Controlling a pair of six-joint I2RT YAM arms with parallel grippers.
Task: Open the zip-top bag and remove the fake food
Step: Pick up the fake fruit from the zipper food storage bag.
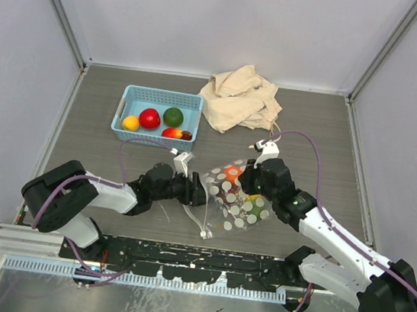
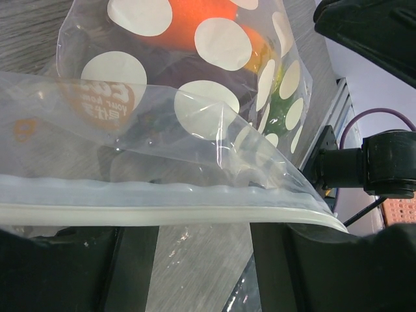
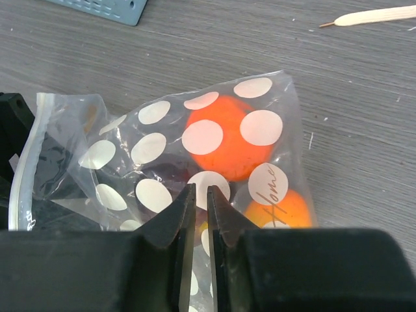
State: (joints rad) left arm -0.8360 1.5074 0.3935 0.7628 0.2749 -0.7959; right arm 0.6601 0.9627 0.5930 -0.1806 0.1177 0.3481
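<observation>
The zip-top bag (image 1: 235,199), clear with white dots, lies on the table between both grippers. Inside it is fake food: an orange piece (image 3: 227,140), a second orange one (image 3: 286,208), and green (image 2: 279,107). My left gripper (image 1: 199,193) is at the bag's left edge, open. In the left wrist view the white zip strip (image 2: 162,214) runs across its fingertips, with bare table showing between them. My right gripper (image 3: 200,190) hovers over the bag's top film, its jaws drawn to a thin slit and not yet pinching the plastic.
A light blue basket (image 1: 132,94) at the back left holds yellow, red, green and maroon fruit. A beige cloth bag (image 1: 240,99) lies crumpled at the back centre, and its drawstring tip (image 3: 380,15) lies on the table. Grey walls close in three sides.
</observation>
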